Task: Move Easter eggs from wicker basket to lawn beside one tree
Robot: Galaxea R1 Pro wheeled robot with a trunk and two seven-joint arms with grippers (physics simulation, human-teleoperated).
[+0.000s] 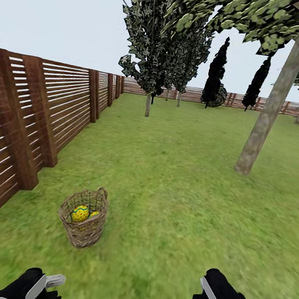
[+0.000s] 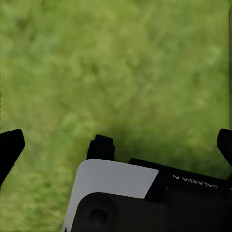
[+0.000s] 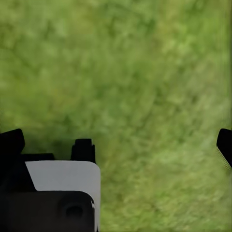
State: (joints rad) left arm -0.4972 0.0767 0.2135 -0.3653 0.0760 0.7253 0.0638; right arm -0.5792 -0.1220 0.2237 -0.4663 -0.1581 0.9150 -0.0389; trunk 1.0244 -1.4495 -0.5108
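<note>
The wicker basket (image 1: 82, 221) stands upright on the lawn (image 1: 176, 192) at the lower left, near the fence. Inside it lies a yellow Easter egg (image 1: 80, 213) with teal zigzags, and part of a second egg (image 1: 94, 214) shows beside it; any more are hidden by the weave. A tree (image 1: 268, 114) with a thick grey-brown trunk rises at the right, well beyond the basket. My left gripper (image 1: 47, 282) hangs low, just short of the basket, and in its wrist view is open (image 2: 117, 145) over bare grass. My right gripper (image 1: 203, 294) is also open (image 3: 118, 142) over grass.
A brown slatted fence (image 1: 35, 113) runs along the left side and across the far end. Another leafy tree (image 1: 148, 104) stands far ahead, with dark narrow cypresses (image 1: 215, 78) near the back fence. Open grass stretches between the basket and the trunk at the right.
</note>
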